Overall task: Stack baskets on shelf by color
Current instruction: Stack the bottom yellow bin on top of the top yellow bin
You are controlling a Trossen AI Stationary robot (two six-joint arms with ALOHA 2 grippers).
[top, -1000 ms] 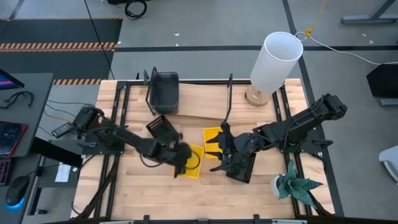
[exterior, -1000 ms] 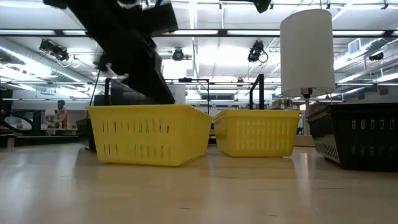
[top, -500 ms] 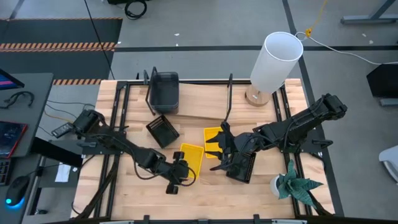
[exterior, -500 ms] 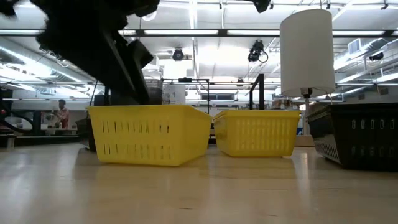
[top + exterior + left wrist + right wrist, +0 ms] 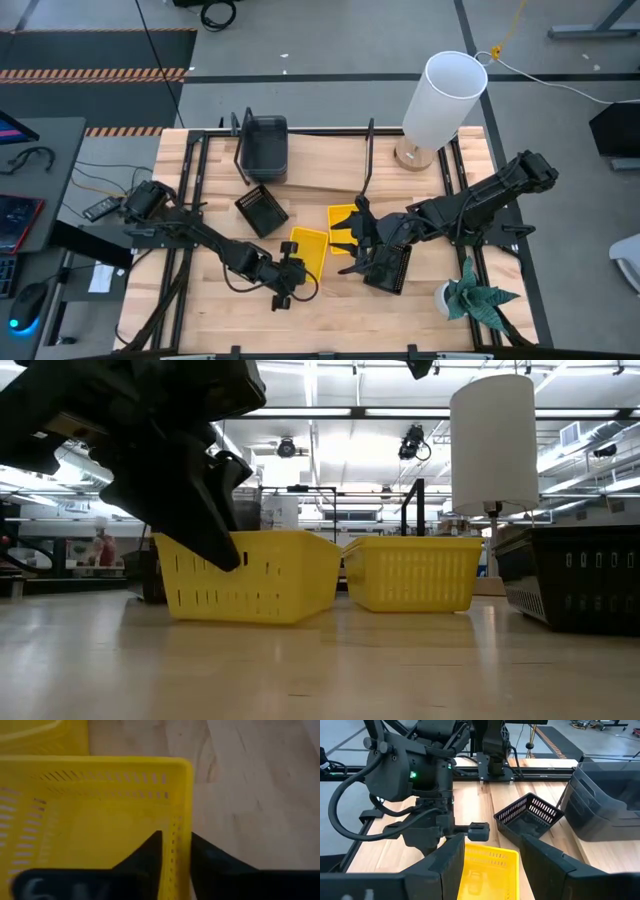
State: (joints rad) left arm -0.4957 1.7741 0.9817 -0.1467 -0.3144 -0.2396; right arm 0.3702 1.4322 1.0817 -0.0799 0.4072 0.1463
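High view: the shelf (image 5: 300,170) lies along the table's far side, and a stack of nested grey baskets (image 5: 265,145) sits at its left end, the only ones on it. 4 baskets lie on the tabletop in front of the shelf: a black basket (image 5: 262,209) nearest it, a yellow basket (image 5: 308,255) further forward, a 2nd yellow basket (image 5: 342,222) beside that, and a 2nd black basket (image 5: 391,267) under the right arm. I judge the job barely begun, with both yellow and both black baskets left to place. The left gripper (image 5: 287,282) is at the front-left yellow basket's near rim; the right gripper (image 5: 356,246) waits between the 2nd yellow and the 2nd black basket, fingers about half open and holding nothing.

Low view: the 2 yellow baskets stand nearly touching, leaving little room between them for fingers.

Left wrist view: the fingers (image 5: 145,857) straddle the yellow wall, 1 inside and 1 outside, closing in on it; whether they grip firmly I cannot tell.

Right wrist view: the first black basket's corner nearly touches the shelf, leaving no open lane for carrying.
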